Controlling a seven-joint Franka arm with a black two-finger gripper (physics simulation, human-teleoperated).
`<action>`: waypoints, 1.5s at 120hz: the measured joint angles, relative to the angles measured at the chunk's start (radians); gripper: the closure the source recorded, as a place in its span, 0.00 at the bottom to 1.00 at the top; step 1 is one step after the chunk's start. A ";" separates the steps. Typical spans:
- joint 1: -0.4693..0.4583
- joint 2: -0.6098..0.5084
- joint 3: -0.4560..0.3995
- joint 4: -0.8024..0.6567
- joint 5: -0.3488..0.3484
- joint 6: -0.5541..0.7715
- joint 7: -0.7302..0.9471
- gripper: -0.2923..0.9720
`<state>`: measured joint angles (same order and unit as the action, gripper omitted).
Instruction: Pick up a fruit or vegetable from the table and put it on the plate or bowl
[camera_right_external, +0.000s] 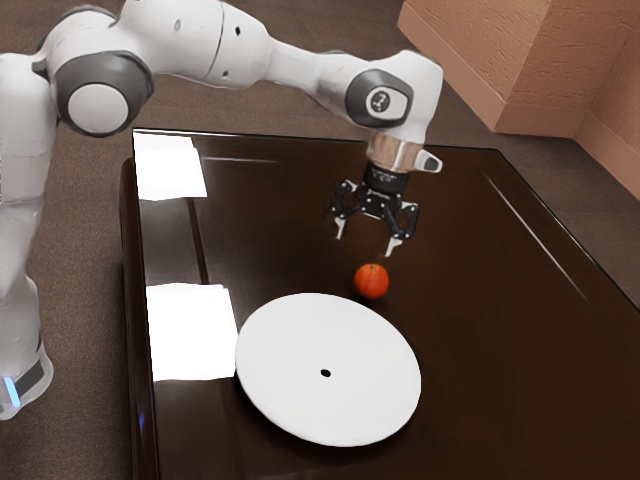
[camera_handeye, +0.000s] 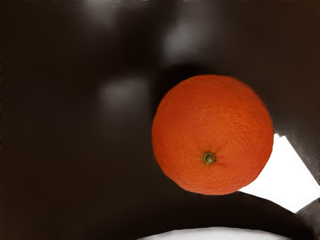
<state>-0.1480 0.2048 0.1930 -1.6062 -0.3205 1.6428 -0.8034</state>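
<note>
The gripper (camera_right_external: 366, 243) is hanging over the table (camera_right_external: 500, 300) with its fingers standing apart, holding nothing. The orange (camera_right_external: 371, 281) is lying on the table under it, just beside the far edge of the plate (camera_right_external: 300, 350). In the wrist view the orange (camera_handeye: 212, 134) is showing its stem end to the hand.

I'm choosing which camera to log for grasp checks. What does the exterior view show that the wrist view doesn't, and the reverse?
The exterior view gives the arm, the gripper open and hanging just above the orange, and the whole round white plate beside the fruit. The wrist view gives the orange's green stem end and pitted skin, close up. Shared: the orange resting on the dark glossy table, not yet lifted.
</note>
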 joint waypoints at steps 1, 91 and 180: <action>0.002 0.003 -0.001 0.003 0.000 0.000 0.000 0.23; 0.101 0.222 -0.090 0.103 -0.073 0.045 0.031 0.23; -0.042 -0.189 -0.091 -0.119 -0.073 0.045 -0.009 0.50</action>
<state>-0.1899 0.0156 0.1017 -1.7249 -0.3936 1.6874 -0.8125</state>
